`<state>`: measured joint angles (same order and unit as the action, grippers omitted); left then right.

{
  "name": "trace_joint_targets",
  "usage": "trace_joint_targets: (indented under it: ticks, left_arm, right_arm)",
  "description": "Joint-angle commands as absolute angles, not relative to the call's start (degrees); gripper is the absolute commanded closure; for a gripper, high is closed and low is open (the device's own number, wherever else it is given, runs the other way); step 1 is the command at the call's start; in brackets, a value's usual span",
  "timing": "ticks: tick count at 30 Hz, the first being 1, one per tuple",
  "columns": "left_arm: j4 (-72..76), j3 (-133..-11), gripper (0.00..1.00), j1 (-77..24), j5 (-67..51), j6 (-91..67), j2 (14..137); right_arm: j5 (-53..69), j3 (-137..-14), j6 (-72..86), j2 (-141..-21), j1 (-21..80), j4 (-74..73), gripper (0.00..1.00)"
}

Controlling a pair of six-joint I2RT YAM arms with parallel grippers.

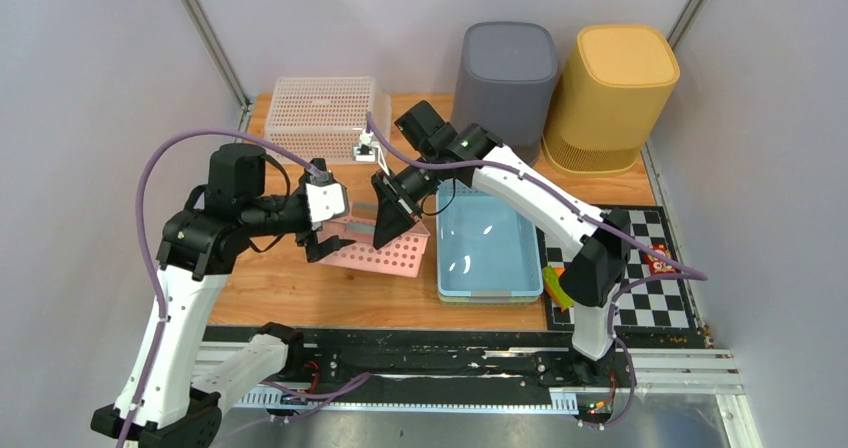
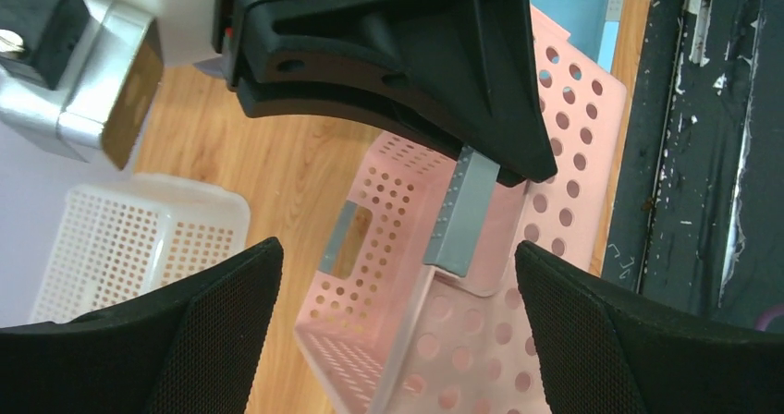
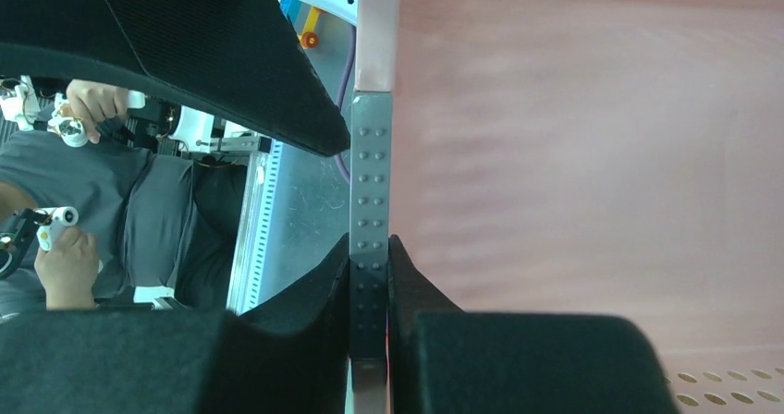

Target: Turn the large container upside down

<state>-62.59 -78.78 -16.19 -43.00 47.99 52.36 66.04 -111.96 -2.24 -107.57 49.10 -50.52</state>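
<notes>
A pink perforated basket (image 1: 392,255) with a grey handle strip is held tilted above the wooden table, left of centre. My right gripper (image 1: 393,218) is shut on the grey handle strip (image 3: 370,183) at the basket's rim, with the pink wall (image 3: 573,155) filling the right of the wrist view. My left gripper (image 1: 322,243) is open just left of the basket. In the left wrist view its fingers straddle the basket's corner (image 2: 481,340) without touching it, and the right gripper's black finger (image 2: 398,54) shows above, on the grey strip (image 2: 462,215).
A blue tray (image 1: 487,243) sits right of the pink basket. A white basket (image 1: 322,116) stands upside down at the back left. A grey bin (image 1: 506,73) and a yellow bin (image 1: 610,83) stand at the back right. A checkerboard mat (image 1: 650,298) lies at the right.
</notes>
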Motion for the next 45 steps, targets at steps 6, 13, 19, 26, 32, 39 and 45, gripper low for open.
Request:
trace_joint_targets:
  ticks: [6, 13, 19, 26, 32, 39, 45]
  left_arm:
    - [-57.4, -76.1, 0.12, -18.1, -41.4, 47.1, 53.1]
    - [-59.5, -73.7, 0.22, -26.8, -30.8, 49.8, 54.2]
    - [-59.9, -72.9, 0.27, -27.3, -28.8, 50.8, 52.8]
    - [-59.5, -72.7, 0.36, -27.4, -27.8, 51.4, 53.2]
    - [-60.8, -72.3, 0.46, -28.2, -27.5, 52.6, 54.4]
    - [-61.8, -72.4, 0.82, -29.2, -27.7, 52.9, 55.0]
    - [-62.3, -72.6, 1.00, -29.2, -28.3, 52.5, 54.1]
  right_arm:
    - [68.8, -114.2, 1.9, -110.6, 48.6, -48.0, 0.98]
    - [70.7, -113.4, 4.5, -111.1, 48.5, -46.6, 0.98]
    - [71.4, -113.5, 6.0, -111.4, 48.1, -45.6, 0.98]
    - [72.6, -113.6, 7.1, -111.3, 47.9, -45.2, 0.98]
    - [73.6, -113.9, 8.7, -110.9, 47.9, -44.3, 0.98]
    - [73.8, -114.3, 9.4, -111.3, 47.9, -44.0, 0.98]
    - [72.6, -115.5, 8.6, -111.0, 47.4, -44.0, 0.83]
